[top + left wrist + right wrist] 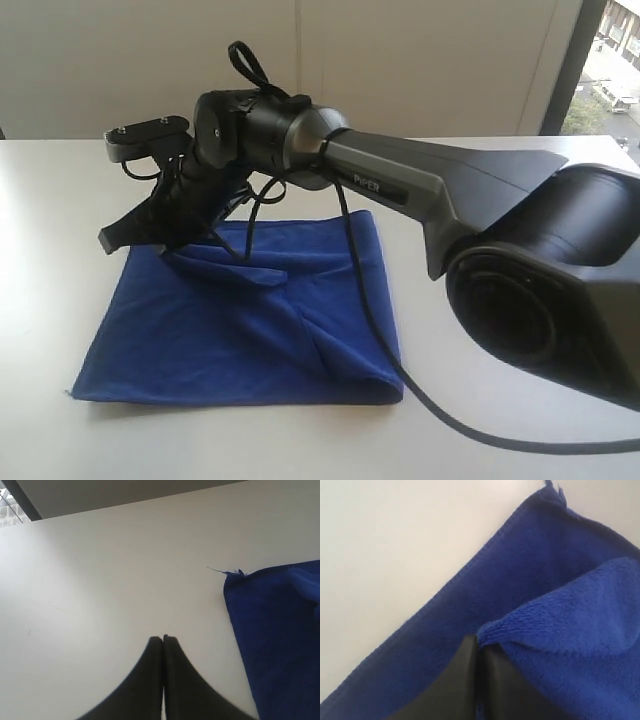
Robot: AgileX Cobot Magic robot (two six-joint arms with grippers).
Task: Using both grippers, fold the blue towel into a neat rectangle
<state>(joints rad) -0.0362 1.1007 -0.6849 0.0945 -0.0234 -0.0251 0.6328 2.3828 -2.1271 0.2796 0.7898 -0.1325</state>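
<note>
Both jaws clenched: right gripper (477, 642) pinching a fold of soft, limp blue towel (250, 330); left gripper (163, 640) empty beside its corner; grip corners.

One blue towel (250, 330), one desk (45, 300), one left gripper (163, 638) and one right gripper (477, 641) are counted.

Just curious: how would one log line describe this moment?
left claw: shut, over bare table | right claw: shut on blue towel flap | fold: not yet neat

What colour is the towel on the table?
The towel is plain deep blue all over, with no pattern. The exterior view shows it best.
</note>
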